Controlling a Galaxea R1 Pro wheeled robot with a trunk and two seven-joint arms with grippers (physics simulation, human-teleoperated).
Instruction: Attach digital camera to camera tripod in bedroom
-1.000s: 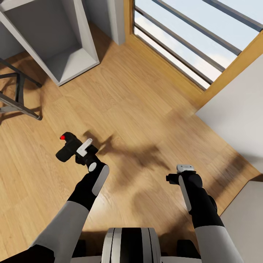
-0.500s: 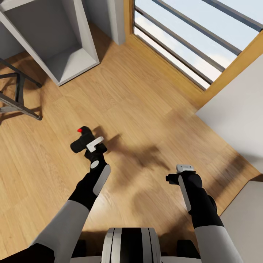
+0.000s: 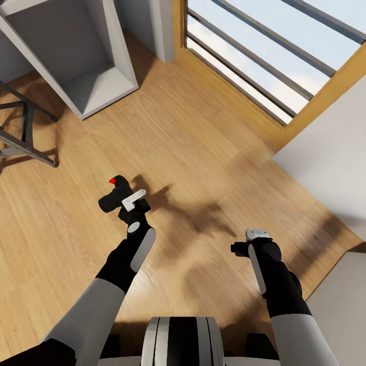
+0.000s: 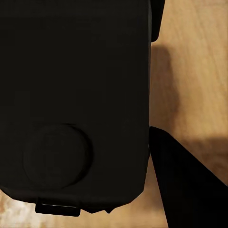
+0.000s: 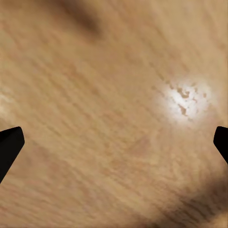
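Left claw (image 3: 123, 199) clamping digital camera (image 3: 113, 194) — red button, unlabelled, right claw (image 3: 243, 246) spread

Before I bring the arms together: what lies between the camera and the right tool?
Bare wood floor with shadows, seen in the head view, between the digital camera in the left tool and the right tool.

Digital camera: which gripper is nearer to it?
Left. The left gripper is shut on the digital camera, holding it above the wood floor. The right gripper hangs open, well off to the camera's right.
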